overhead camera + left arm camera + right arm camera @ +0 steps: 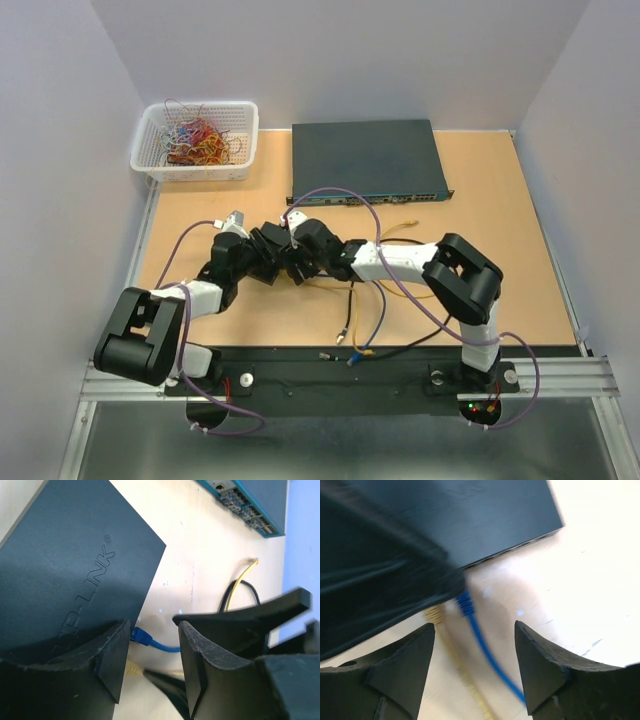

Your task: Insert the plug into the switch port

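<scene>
Two tools meet at the middle of the worktop (500, 230), over a small black box (75, 565) printed TP-LINK. In the left wrist view the box fills the upper left. The blue plug (141, 636) sits against its lower edge, and its blue cable (162, 647) trails to the right. The left tool (154, 628) stands about half open, a finger on either side of the plug and gripping nothing. Its left finger overlaps the box's near corner; whether it presses there I cannot tell.

In the right wrist view the right tool (474, 627) is spread wide and holds nothing. The blue cable runs up between its fingers to the plug, which meets the box's port edge (520, 544) near centre frame. The blurred left tool hides whether the plug is fully seated. A yellow cable (463, 672) lies just left of the blue one.

In the overhead view a large rack switch (365, 160) lies at top centre and a basket (190, 172) of coloured wires at upper left.
</scene>
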Controlling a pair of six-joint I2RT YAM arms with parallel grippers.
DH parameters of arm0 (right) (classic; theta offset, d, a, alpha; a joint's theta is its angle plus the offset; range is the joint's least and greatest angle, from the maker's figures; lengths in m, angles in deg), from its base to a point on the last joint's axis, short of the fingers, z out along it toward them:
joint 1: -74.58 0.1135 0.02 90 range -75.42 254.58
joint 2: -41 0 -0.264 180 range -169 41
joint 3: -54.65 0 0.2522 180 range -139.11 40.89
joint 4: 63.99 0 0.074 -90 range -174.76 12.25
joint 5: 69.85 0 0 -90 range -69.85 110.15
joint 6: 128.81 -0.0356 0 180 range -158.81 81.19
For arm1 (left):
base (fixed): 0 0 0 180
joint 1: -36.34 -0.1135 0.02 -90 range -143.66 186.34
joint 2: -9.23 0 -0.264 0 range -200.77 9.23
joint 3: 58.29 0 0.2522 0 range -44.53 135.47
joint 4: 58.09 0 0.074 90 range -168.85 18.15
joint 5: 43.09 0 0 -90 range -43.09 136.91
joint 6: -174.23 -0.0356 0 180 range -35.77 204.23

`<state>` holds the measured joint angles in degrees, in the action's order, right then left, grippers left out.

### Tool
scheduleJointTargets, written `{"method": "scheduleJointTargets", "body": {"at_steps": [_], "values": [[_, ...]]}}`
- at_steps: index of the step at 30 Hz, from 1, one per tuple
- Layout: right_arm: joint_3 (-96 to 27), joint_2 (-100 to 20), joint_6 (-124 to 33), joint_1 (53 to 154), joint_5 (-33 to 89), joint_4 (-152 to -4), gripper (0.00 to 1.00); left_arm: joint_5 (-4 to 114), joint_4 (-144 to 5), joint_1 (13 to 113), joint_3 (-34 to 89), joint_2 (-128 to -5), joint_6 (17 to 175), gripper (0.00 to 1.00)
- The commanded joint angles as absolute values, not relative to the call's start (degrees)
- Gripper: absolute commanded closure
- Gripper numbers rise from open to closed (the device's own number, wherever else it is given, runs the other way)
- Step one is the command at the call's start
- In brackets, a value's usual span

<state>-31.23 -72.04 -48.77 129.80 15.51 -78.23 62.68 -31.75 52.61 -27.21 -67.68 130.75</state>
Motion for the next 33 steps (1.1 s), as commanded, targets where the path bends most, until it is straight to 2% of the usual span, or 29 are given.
{"method": "scheduleJointTargets", "body": {"at_steps": [1, 6, 9, 14, 19, 26, 33], "values": [[-29.08, -66.32, -49.97, 131.71, 13.22, -73.01, 0.29, 65.28, -40.82, 51.02, -23.97, -66.10, 126.07, 0.44], [-25.74, -59.38, -51.29, 131.71, 8.65, -74.06, 0.23, 65.10, -42.40, 50.40, -19.40, -65.39, 123.26, 0.44], [-24.24, -55.95, -52.52, 131.45, 1.28, -76.43, 0.19, 65.19, -43.10, 50.31, -17.03, -65.57, 121.41, 0.44], [-21.53, -52.52, -57.96, 125.41, -9.46, -81.70, 0.17, 65.81, -43.28, 50.49, -15.61, -64.34, 120.18, 0.44], [-17.30, -48.39, -65.96, 111.53, -4.73, -83.99, 0.17, 65.98, -42.93, 51.72, -16.32, -62.93, 118.95, 0.44], [-17.56, -50.84, -70.70, 98.87, 1.49, -86.37, 0.12, 66.16, -41.88, 53.12, -17.11, -63.10, 118.68, 0.44], [-19.58, -56.56, -71.77, 93.66, 4.07, -86.54, 0.11, 66.86, -41.35, 53.39, -17.20, -63.46, 118.33, 0.44]]}}
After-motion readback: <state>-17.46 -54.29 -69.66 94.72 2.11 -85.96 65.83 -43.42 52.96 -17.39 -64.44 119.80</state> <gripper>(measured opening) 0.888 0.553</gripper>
